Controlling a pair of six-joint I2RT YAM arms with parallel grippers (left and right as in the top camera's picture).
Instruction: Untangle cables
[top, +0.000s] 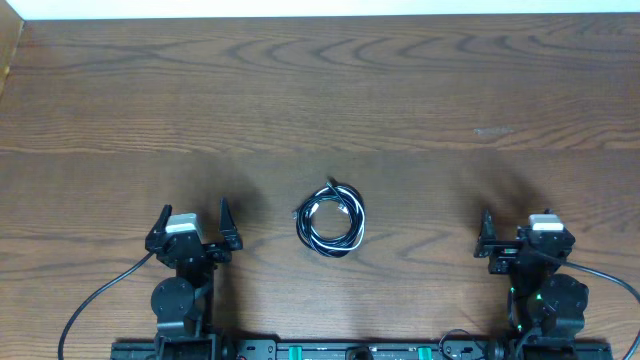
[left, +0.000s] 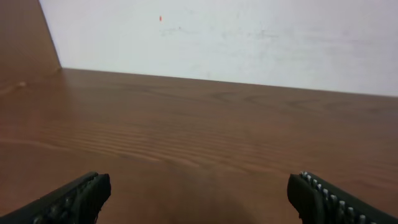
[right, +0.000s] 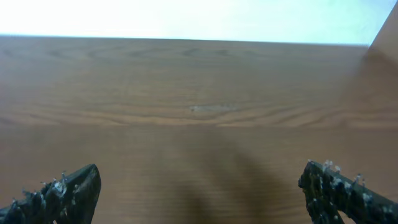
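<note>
The coiled cables (top: 331, 219) are seen mid-frame on the table (top: 400, 100), nearer the left fingers (top: 227, 225) than the right fingers (top: 486, 232); both pairs are spread wide, nothing held.

Cables (top: 331, 219) lie on the table (top: 400, 100) between left gripper (top: 193, 215) and right gripper (top: 486, 235), apparently nearer the left.

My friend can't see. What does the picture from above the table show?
A small coil of black and white cables lies on a brown wooden table. The left gripper and right gripper sit on either side of it, both open, touching nothing.
</note>
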